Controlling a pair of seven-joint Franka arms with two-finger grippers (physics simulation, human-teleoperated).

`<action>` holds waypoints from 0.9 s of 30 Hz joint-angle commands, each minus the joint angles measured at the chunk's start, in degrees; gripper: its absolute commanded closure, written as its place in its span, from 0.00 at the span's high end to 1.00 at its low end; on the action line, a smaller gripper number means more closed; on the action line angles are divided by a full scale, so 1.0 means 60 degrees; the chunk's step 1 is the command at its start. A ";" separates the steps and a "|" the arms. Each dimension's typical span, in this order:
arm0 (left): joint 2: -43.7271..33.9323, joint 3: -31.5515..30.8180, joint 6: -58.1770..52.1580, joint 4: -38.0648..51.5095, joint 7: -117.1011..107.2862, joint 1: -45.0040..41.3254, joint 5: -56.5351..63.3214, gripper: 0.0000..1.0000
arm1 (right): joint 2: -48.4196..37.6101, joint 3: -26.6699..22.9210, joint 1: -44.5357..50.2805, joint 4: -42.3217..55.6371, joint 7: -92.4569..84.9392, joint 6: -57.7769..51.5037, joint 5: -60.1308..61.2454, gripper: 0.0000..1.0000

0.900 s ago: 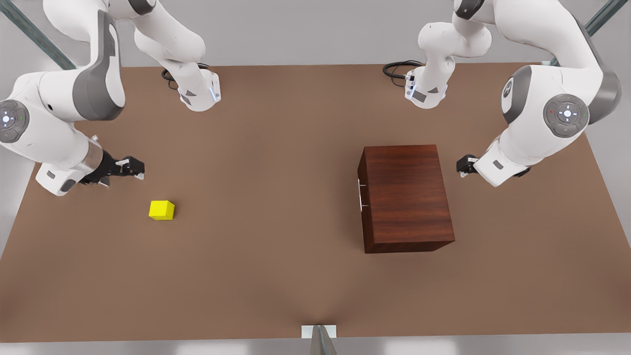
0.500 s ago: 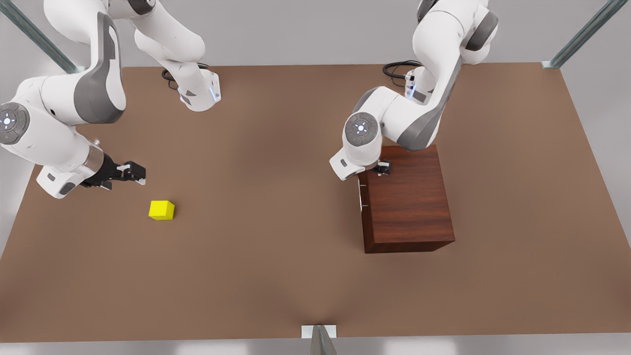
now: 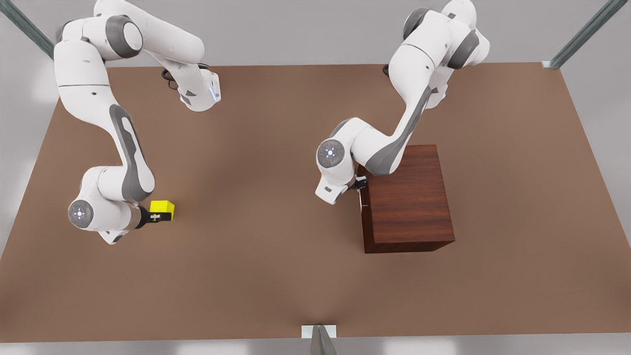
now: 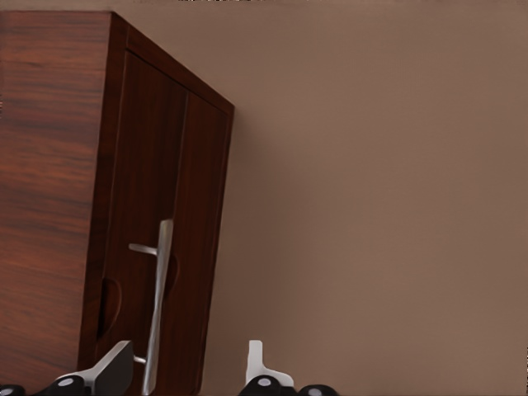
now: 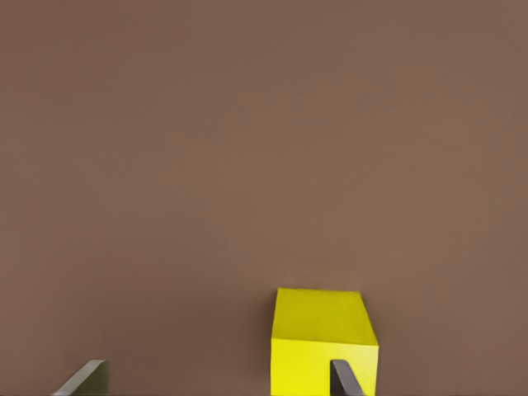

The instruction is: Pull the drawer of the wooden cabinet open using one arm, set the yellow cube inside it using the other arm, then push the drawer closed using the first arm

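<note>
On the brown table (image 3: 276,276), the yellow cube (image 3: 162,209) sits toward the front view's left, well apart from the wooden cabinet (image 3: 406,197), which stands on the front view's right. The right gripper (image 3: 157,217) is low at the cube, on the side facing the front view's left. In the right wrist view its fingers (image 5: 346,379) are spread apart; the cube (image 5: 322,342) lies close to one finger and not in the middle of the gap, and I cannot tell if that finger touches it. The cube rests flat on the table and is not lifted. A little farther back, the left gripper (image 3: 359,186) is at the cabinet's front face, which looks toward the front view's left. The drawer (image 4: 161,247) is closed, flush with the cabinet (image 4: 49,165). Its thin silver handle (image 4: 158,305) stands out from the wood, and in the left wrist view the bar passes between the two fingers (image 4: 257,363) of the left gripper (image 4: 183,371), nearer to one of them. The fingers are apart and not pressed on the bar. At the far edge of the table both arm bases stand, with black cables (image 3: 170,79) beside the base on the front view's left.
</note>
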 commanded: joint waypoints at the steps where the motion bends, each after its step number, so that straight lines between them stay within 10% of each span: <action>1: 0.0018 0.0055 0.0401 0.0006 -0.2831 0.0025 0.0078 0.75 | 0.0224 0.0001 -0.0047 0.0014 0.0172 0.0692 -0.0249 1.00; 27: 0.0634 0.0143 0.0123 -0.0228 0.0422 0.0069 0.0444 0.75 | 0.0063 0.0177 -0.0428 -0.1202 0.0714 0.0648 -0.1729 1.00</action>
